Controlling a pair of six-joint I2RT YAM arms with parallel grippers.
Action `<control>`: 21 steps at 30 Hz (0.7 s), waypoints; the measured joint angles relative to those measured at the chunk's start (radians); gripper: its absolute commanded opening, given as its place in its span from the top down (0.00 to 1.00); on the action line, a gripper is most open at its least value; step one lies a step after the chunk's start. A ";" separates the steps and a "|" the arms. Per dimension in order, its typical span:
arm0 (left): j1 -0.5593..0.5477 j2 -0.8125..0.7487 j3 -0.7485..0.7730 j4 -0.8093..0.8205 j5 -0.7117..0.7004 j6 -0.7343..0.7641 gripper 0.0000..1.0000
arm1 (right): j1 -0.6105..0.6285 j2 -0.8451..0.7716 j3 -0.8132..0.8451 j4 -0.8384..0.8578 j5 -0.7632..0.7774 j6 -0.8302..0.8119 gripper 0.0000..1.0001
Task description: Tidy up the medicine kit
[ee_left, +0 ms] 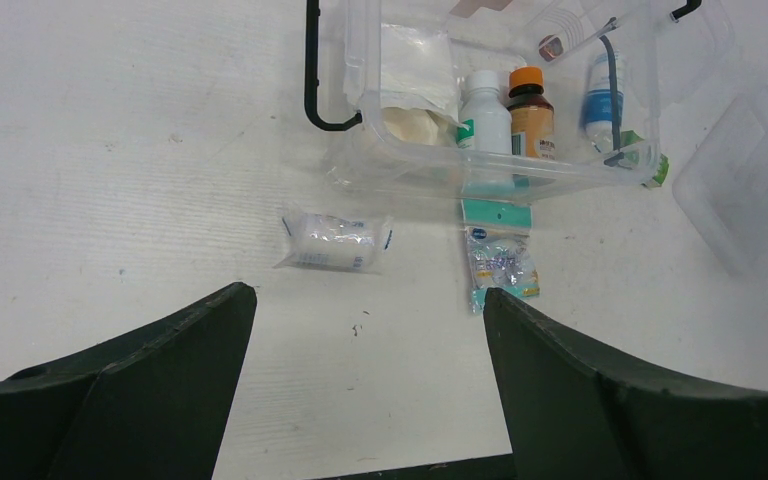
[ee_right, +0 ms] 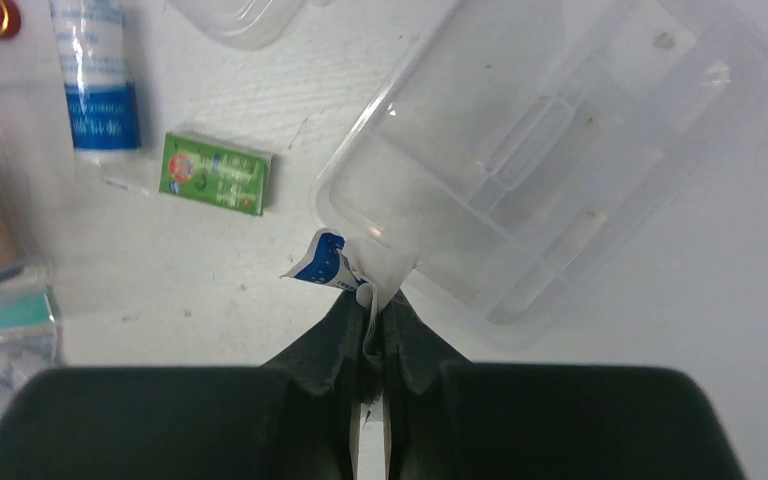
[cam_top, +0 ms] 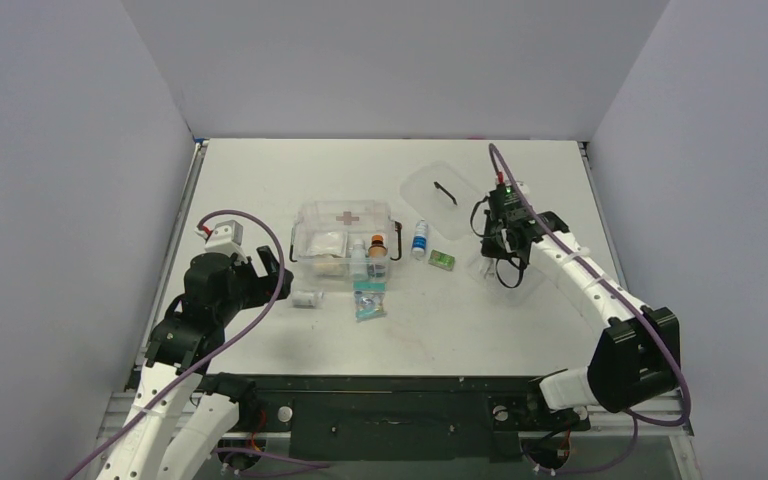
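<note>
Medicine kit (cam_top: 344, 209); packet (ee_right: 325, 262) in right fingers (ee_right: 318, 348)

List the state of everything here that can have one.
medicine kit: open, lid off, partly filled
lid: off, flat on the table
tray: out of the kit, empty
left gripper: open, holding nothing
right gripper: shut on a blue-and-white packet
bandage roll: wrapped, on the table outside the kit
orange-capped bottle: capped, on its side in the kit

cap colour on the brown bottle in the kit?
Orange round cap on the small brown bottle; best in left wrist view.
</note>
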 measured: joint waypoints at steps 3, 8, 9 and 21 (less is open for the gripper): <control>0.000 0.000 0.000 0.000 0.000 0.000 0.17 | -0.045 0.000 0.002 0.024 0.021 0.080 1.00; 0.000 -0.002 0.000 0.000 0.000 0.000 0.17 | -0.095 0.000 0.002 0.076 0.072 0.205 1.00; 0.000 -0.003 0.000 0.000 0.000 0.000 0.17 | -0.101 0.001 0.002 0.084 0.080 0.223 1.00; 0.000 -0.007 0.000 0.000 0.000 0.000 0.17 | -0.188 0.111 0.021 0.139 0.159 0.459 1.00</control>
